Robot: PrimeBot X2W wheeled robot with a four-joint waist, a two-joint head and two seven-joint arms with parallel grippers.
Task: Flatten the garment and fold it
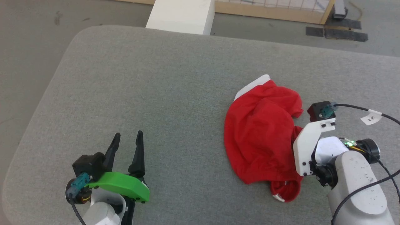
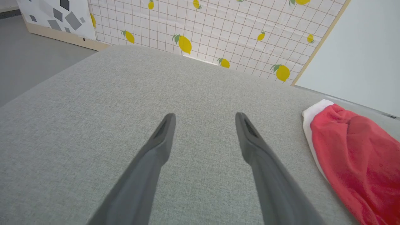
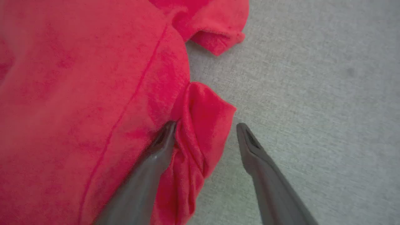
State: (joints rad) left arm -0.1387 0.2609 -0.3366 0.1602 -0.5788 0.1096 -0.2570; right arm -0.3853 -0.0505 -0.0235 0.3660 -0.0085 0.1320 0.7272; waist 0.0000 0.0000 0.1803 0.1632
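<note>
The garment (image 1: 259, 131) lies crumpled on the right half of the grey cushion, bright red with a white band at its far tip and a bit of white at its near end. In the left wrist view the garment (image 2: 353, 156) shows at the right edge. My right gripper (image 3: 206, 128) is open at the garment's right edge: its left finger (image 3: 162, 140) presses into the red cloth (image 3: 93, 93), a raised fold sits between the fingers, and the right finger is over bare cushion. In the head view the wrist mount hides its fingers. My left gripper (image 1: 128, 139) stands open over bare cushion, well left of the garment.
The grey cushion (image 1: 162, 93) has rounded edges, with floor beyond it on the left and far sides. A white block (image 1: 181, 14) stands behind the far edge. A lemon-print panel (image 2: 218, 28) stands past the cushion. A black cable (image 1: 359, 109) runs off my right wrist.
</note>
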